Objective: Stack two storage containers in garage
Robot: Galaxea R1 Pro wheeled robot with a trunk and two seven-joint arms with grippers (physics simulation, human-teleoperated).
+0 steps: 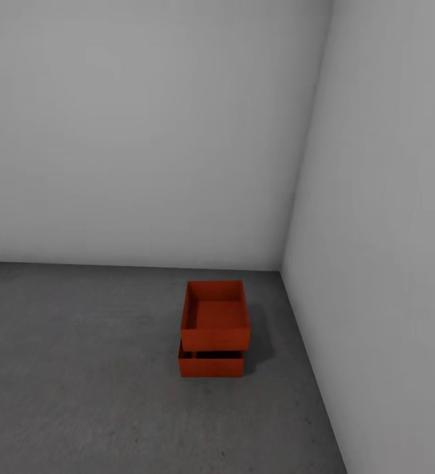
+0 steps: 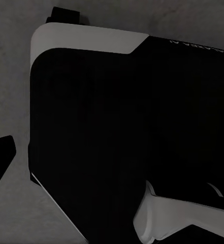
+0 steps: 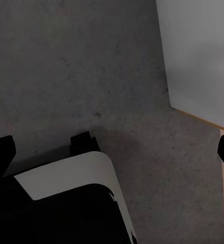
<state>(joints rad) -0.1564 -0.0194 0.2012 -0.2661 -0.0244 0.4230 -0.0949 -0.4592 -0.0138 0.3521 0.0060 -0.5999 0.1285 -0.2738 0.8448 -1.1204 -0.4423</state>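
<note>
Upper storage container (image 1: 216,317) sits on the lower container (image 1: 210,364) on the concrete floor (image 1: 79,368), offset farward, long axes running near-far. Gripper states cannot be told.

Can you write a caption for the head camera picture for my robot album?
Two red-orange storage containers, upper stacked on lower, sit on the grey concrete floor near the garage corner.

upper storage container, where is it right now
In the head view the upper storage container sits on the lower container, on the concrete floor near the right wall.
</note>
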